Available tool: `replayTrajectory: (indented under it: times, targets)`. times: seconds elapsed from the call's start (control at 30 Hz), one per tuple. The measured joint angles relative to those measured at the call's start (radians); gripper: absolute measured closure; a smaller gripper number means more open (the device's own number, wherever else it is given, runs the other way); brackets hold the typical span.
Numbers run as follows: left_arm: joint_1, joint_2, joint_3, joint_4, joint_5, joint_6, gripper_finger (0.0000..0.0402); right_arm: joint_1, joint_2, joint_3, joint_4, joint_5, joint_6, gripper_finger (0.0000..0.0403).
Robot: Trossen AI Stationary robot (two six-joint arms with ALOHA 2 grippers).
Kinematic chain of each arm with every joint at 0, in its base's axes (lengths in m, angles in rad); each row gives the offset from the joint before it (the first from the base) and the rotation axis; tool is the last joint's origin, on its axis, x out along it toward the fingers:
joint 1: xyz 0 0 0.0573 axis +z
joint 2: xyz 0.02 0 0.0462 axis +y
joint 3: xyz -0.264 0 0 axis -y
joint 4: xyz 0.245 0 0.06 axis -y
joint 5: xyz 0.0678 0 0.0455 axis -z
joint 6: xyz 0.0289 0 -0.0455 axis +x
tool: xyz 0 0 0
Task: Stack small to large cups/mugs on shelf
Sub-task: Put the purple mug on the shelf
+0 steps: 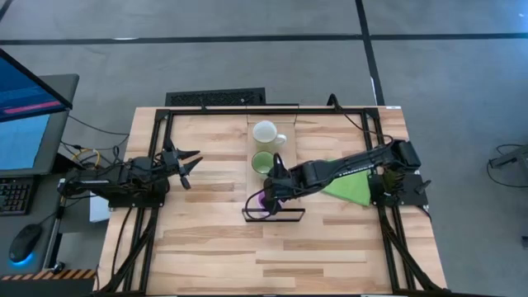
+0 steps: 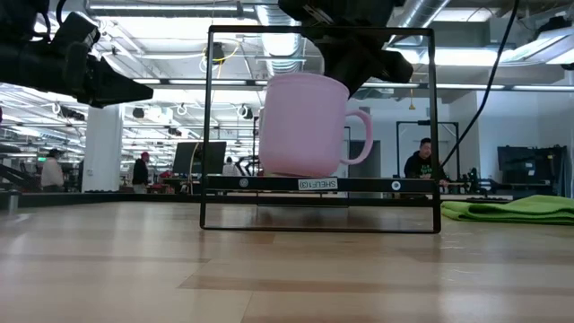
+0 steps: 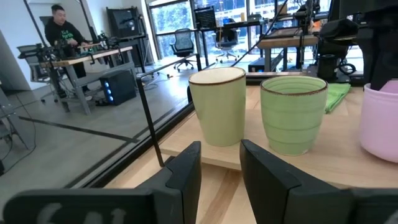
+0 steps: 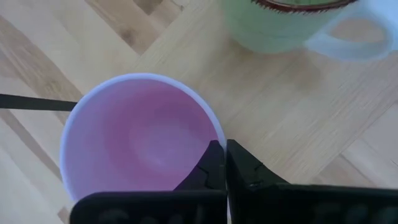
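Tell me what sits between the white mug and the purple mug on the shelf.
The green mug sits between the white mug and the purple mug, clearest in the high view.

A robotics lab or open-plan research workshop, by every sign. Wooden desk (image 1: 206,247) boxed in a black metal frame (image 1: 157,165) on a grey concrete floor (image 1: 247,49) marked with dark lines, cables trailing off both sides. At one side, a monitor (image 1: 25,124) lit blue, a keyboard (image 1: 12,194) and a mouse (image 1: 25,241). Beyond the desk, a long hall under exposed pipes and ducts (image 2: 430,13) and strip lighting, with white pillars (image 2: 103,148), more workbenches (image 3: 93,53), office chairs (image 3: 180,43) and screens. People seated and standing at stations farther off (image 2: 423,160).
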Motion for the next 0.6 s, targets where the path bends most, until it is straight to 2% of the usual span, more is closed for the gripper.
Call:
replayTrajectory:
  times: [0.6]
  targets:
    - [0.0, 0.0, 0.0, 0.0, 0.0, 0.0, 0.0299, -0.001, 0.0, -0.001, -0.001, 0.003, 0.024, 0.0386]
